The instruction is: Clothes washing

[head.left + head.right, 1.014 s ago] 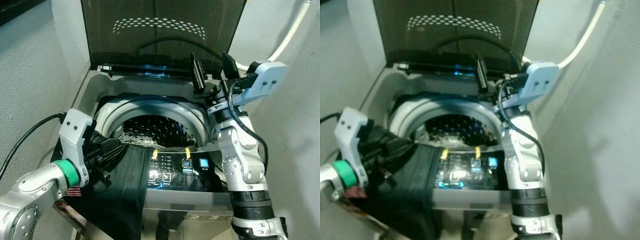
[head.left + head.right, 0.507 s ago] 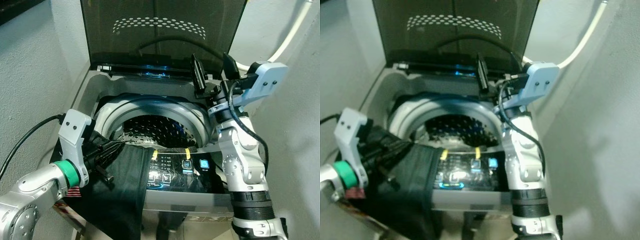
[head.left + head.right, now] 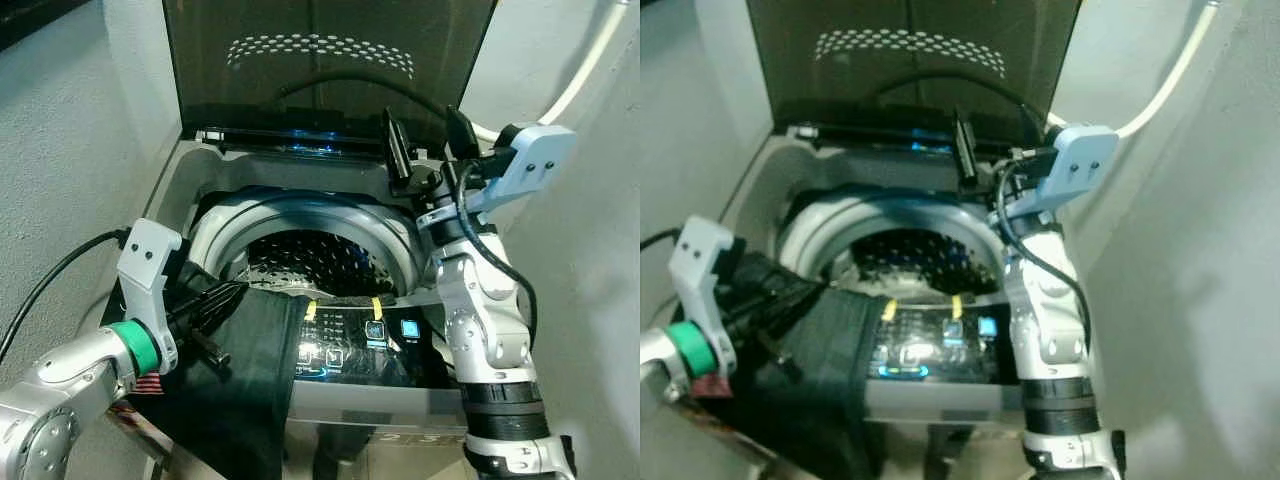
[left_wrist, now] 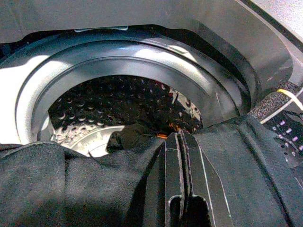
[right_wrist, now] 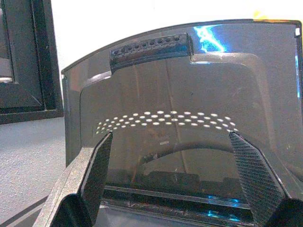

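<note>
Two silver arms reach over a top-loading washing machine (image 3: pixel 190 175) wedged between pale, rough plaster walls (image 3: pixel 60 150) — a tight corner. Nearest, the machine's front edge carries a glossy black control panel (image 3: pixel 360 345) with lit blue and white icons and two yellow tabs. A black garment (image 3: pixel 245 380) drapes over that front-left edge, part of it hanging down the outside of the machine and part lying over the rim toward the tub. The left gripper (image 3: pixel 222 297) rests on this cloth at the rim; in the left wrist view its fingers (image 4: pixel 177 170) lie pressed together on top of the fabric, closed, with no cloth seen between them. A black cable (image 3: pixel 50 280) loops from that arm along the left wall.

Beyond the cloth, the pale ring of the tub opening surrounds a perforated steel drum (image 3: pixel 320 260), with a dark lump of clothing (image 4: pixel 130 135) lying inside it.

Farther back and higher, the right gripper (image 3: pixel 428 140) is raised near the hinge, fingers spread wide apart and holding nothing — they frame the lid in the right wrist view. The smoked, see-through lid (image 3: pixel 320 60) stands upright against the back wall, marked with an arc of white dots. A white hose (image 3: pixel 585 70) curves up the right-hand wall.
</note>
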`<state>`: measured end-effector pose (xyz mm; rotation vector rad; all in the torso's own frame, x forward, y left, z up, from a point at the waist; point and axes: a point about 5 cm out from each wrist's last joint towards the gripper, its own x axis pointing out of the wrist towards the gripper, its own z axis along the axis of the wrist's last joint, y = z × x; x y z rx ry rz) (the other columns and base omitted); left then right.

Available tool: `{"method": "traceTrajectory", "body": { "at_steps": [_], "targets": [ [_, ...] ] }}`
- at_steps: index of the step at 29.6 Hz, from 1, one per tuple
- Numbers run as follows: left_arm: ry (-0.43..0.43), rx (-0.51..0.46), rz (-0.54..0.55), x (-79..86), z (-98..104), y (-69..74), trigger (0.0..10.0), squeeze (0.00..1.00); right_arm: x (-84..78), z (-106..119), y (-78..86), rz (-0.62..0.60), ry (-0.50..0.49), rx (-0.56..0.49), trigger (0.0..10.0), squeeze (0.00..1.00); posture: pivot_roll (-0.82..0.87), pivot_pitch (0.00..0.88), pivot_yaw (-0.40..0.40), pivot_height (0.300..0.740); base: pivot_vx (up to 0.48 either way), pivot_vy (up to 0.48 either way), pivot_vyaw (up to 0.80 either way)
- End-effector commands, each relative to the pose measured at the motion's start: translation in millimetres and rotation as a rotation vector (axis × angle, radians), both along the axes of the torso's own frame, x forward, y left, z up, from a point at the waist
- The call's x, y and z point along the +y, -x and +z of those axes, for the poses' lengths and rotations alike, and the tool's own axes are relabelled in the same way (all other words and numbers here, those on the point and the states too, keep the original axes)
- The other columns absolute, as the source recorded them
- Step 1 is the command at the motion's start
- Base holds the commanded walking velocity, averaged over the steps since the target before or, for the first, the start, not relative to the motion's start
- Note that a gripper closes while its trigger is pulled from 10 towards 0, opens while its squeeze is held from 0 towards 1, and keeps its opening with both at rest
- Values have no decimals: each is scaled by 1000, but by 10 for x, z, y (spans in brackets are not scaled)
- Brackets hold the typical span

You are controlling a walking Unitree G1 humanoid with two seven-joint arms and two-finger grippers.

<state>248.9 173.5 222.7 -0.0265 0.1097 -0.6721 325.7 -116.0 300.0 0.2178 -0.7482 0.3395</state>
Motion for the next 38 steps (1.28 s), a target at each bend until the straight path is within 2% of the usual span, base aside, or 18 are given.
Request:
{"method": "traceTrajectory", "body": {
  "at_steps": [1,4,6,9,11,13,14,16,17,21,23,26,27,29,31,32,35,38],
  "targets": [
    [-7,62,-4,-6,-114,-3,0,0,-43,-13,2,-16,-7,1,10000,0,66,94,7,740,0,0,0],
    [24,-119,-5,-86,120,-116,0,0,-43,-9,0,-18,-8,-2,10000,0,64,90,8,740,0,0,0],
    [31,-153,-6,-103,168,-133,0,0,-42,-7,0,-18,-9,-2,10000,0,64,90,8,740,0,0,0],
    [92,-350,10,-201,529,-296,0,0,-42,-4,-8,-18,-11,-3,10000,0,65,87,4,740,0,0,0],
    [111,-400,20,-221,646,-349,0,0,-36,-2,-10,-17,-11,-3,10000,0,62,87,5,740,0,0,0],
    [116,-412,23,-221,676,-364,0,0,-32,-1,-10,-17,-10,-3,10000,0,62,87,5,740,0,0,0],
    [118,-459,20,-237,778,-421,0,0,-36,2,-14,-18,-12,-3,10000,0,65,87,-2,740,0,0,0],
    [102,-562,20,-295,1012,-593,0,0,-36,7,-20,-17,-13,-4,10000,0,63,88,-5,740,0,0,0],
    [102,-562,20,-295,1012,-593,0,0,-36,7,-20,-17,-13,-4,10000,0,63,88,-5,740,0,0,0],
    [47,-752,22,-478,1420,-896,0,0,-1,28,-30,-3,-11,-8,10000,0,59,92,-14,740,0,0,0],
    [-18,-848,28,-590,1615,-1023,0,0,10,38,-26,0,-11,-10,10000,0,43,100,-12,740,0,0,0],
    [-68,-923,49,-691,1791,-1118,0,0,3,42,-12,-5,-11,-11,10000,0,33,105,-8,740,0,0,0],
    [-68,-923,49,-691,1791,-1118,0,0,3,42,-12,-5,-11,-11,10000,0,33,105,-8,740,0,0,0],
    [-60,-906,33,-732,1817,-1151,0,0,-6,35,-3,-10,-10,-10,10000,0,18,108,0,740,0,0,0],
    [-79,-813,-49,-862,1700,-1220,0,0,-30,13,21,-25,-8,-6,10000,0,5,109,10,740,0,0,0],
    [-75,-775,-95,-919,1588,-1195,10000,0,-56,5,35,-38,-7,-5,10000,0,-8,108,18,740,0,0,0],
    [-77,-780,-163,-972,1418,-1136,10000,0,-111,-2,58,-62,-10,-7,10000,0,-11,106,21,740,0,0,0],
    [-98,-796,-166,-954,1363,-1095,10000,35,-132,-7,62,-68,-12,-7,10000,0,0,105,19,740,0,0,0]
  ]
}}
